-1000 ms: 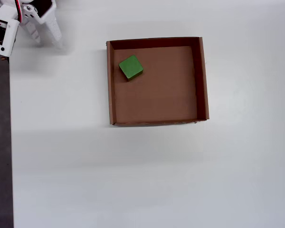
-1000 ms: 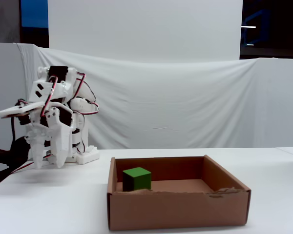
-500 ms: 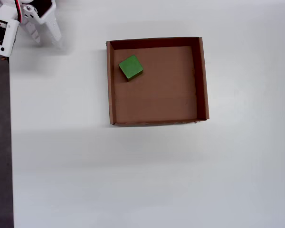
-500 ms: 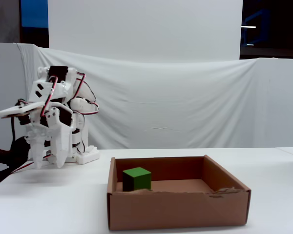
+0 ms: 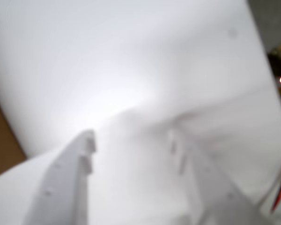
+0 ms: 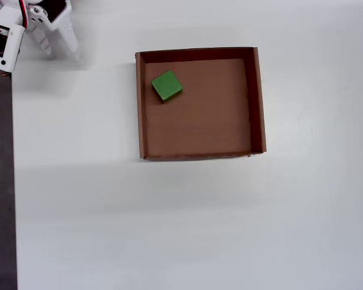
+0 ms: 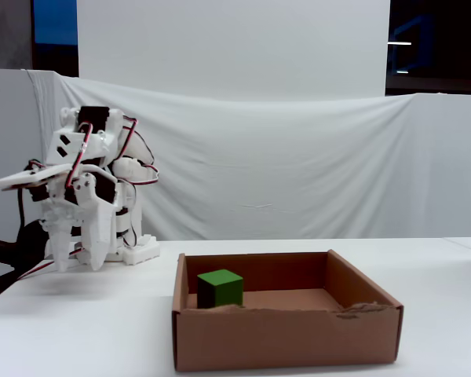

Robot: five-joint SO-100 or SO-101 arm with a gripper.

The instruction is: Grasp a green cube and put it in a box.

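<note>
The green cube (image 6: 167, 85) lies inside the brown cardboard box (image 6: 140, 109), in its upper-left corner in the overhead view. In the fixed view the cube (image 7: 220, 287) sits at the box's left, behind the front wall (image 7: 286, 338). My white gripper (image 6: 57, 47) is at the table's upper-left corner in the overhead view, well away from the box, with its jaws apart and nothing between them. In the fixed view it (image 7: 78, 263) points down just above the table at the left. The blurred wrist view shows the gripper (image 5: 131, 140) over bare white table; the cube is out of that view.
The white table (image 6: 230, 229) ends at a dark strip (image 6: 0, 181) on the left of the overhead view. The arm's base (image 7: 137, 250) stands behind the gripper, before a white cloth backdrop (image 7: 298, 157). A brown patch (image 5: 2, 140) shows at the wrist view's left edge.
</note>
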